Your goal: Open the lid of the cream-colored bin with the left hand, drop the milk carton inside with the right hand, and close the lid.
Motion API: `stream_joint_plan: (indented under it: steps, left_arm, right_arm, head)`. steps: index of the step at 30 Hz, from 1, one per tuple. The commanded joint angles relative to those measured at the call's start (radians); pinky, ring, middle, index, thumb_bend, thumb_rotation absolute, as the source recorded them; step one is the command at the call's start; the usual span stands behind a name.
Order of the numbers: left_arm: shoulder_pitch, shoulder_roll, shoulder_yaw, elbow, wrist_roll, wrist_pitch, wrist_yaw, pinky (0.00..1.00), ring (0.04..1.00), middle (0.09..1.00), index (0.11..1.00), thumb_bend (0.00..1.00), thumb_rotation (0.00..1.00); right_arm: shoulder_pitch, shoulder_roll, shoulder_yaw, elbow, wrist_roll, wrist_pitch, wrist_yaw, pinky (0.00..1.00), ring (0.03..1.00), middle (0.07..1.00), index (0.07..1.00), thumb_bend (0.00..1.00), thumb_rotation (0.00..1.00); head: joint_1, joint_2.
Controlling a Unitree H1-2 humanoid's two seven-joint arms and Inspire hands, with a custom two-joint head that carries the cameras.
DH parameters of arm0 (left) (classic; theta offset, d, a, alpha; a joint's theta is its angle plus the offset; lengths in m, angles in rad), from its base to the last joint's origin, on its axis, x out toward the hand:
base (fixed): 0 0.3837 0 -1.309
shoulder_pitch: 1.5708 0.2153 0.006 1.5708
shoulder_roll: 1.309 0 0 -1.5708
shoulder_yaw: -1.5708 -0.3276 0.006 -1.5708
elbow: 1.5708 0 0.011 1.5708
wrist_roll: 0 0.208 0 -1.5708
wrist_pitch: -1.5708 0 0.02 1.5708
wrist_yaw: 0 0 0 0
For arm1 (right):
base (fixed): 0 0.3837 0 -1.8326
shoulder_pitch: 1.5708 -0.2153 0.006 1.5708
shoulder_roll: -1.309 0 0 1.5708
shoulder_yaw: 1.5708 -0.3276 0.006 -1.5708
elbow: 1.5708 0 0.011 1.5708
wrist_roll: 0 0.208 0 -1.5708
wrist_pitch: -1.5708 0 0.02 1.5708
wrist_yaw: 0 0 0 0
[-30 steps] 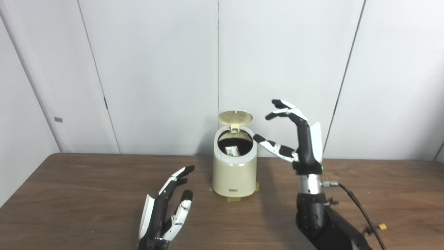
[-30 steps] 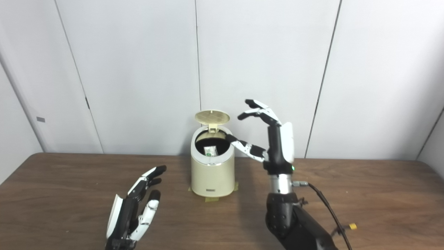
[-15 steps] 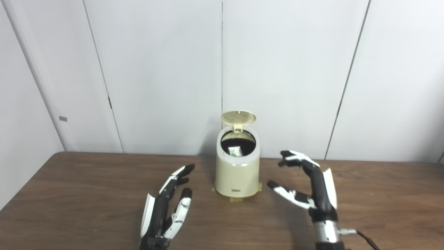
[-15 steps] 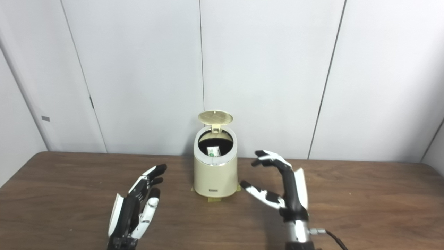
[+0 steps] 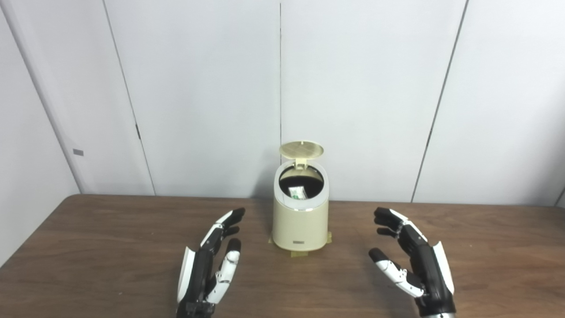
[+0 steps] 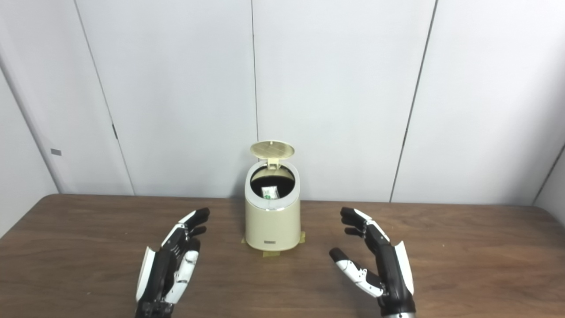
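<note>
The cream-colored bin [image 5: 300, 218] stands near the middle of the table's far edge, on bits of tape that peek out at its base. Its lid [image 5: 302, 149] is tipped up at the back, leaving the round mouth uncovered. The milk carton [image 5: 297, 192] lies inside; only a small white and green patch shows against the dark interior, and the rest is hidden by the rim. The left hand [image 5: 208, 265] lies low over the table [image 5: 88, 247] toward the near edge, left of the bin, fingers spread and empty. The right hand [image 5: 417, 264] is on the other side, also spread and empty, its wrist cut off by the picture's bottom edge.
</note>
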Motion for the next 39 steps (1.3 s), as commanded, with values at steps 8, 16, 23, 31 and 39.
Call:
stream_joint_plan:
  steps: [8, 16, 23, 31, 39]
  left_arm:
    - [0.071, 0.013, 0.012, 0.064, 0.036, -0.029, -0.007, 0.81, 0.857, 0.852, 0.829, 0.33, 0.75]
    - [-0.052, -0.005, 0.042, -0.039, 0.128, 0.014, -0.028, 0.89, 0.901, 0.831, 0.82, 0.41, 0.83]
    - [-0.142, -0.028, 0.058, -0.152, 0.234, 0.134, -0.06, 1.0, 0.97, 0.887, 0.836, 0.5, 0.92]
    - [-0.298, -0.046, 0.043, -0.252, 0.383, 0.312, -0.127, 1.0, 0.992, 0.846, 0.818, 0.67, 0.97]
    - [-0.446, -0.043, -0.009, -0.291, 0.64, 0.483, -0.22, 1.0, 0.981, 0.815, 0.807, 0.82, 1.0]
  right_arm:
    - [-0.014, 0.074, -0.081, -0.012, -0.051, -0.026, 0.049, 0.68, 0.751, 0.76, 0.746, 0.23, 0.43]
    - [-0.027, 0.091, -0.105, 0.013, -0.086, -0.025, 0.053, 0.69, 0.76, 0.772, 0.757, 0.25, 0.48]
    - [-0.027, 0.095, -0.114, 0.017, -0.103, -0.025, 0.055, 0.69, 0.769, 0.776, 0.76, 0.25, 0.47]
    - [-0.023, 0.102, -0.119, 0.019, -0.099, -0.025, 0.068, 0.7, 0.77, 0.772, 0.758, 0.26, 0.49]
    - [-0.021, 0.106, -0.117, 0.027, -0.098, -0.026, 0.079, 0.69, 0.77, 0.774, 0.765, 0.25, 0.48]
  head:
    - [-0.001, 0.004]
    - [-0.008, -0.003]
    - [-0.014, -0.004]
    - [-0.013, -0.006]
    - [-0.013, -0.008]
